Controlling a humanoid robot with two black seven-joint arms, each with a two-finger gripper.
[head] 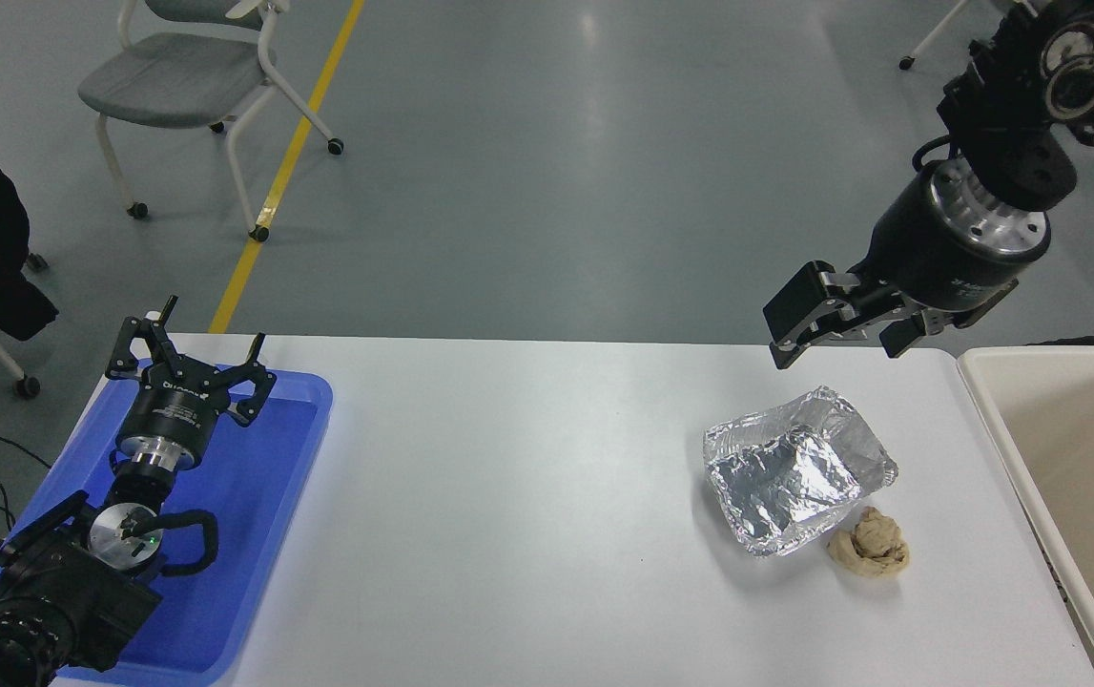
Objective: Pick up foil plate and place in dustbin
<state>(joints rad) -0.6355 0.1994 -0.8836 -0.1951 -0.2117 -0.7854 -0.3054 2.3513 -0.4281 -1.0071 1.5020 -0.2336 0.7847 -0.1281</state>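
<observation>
A: Where is the shiny silver wrinkled foil plate [797, 471]?

B: On the white table [527, 496], at 9 o'clock from the large cream plastic dustbin [1071, 458]. A small tan dough lump [870, 543] touches it at 5 o'clock.

A: And the grippers?

B: The right gripper [837, 336] hangs above the plate at 12 o'clock, jaws apart, holding nothing. The left gripper [186, 363] is parked over the flat blue plastic tray [260, 515], fingers spread.
</observation>
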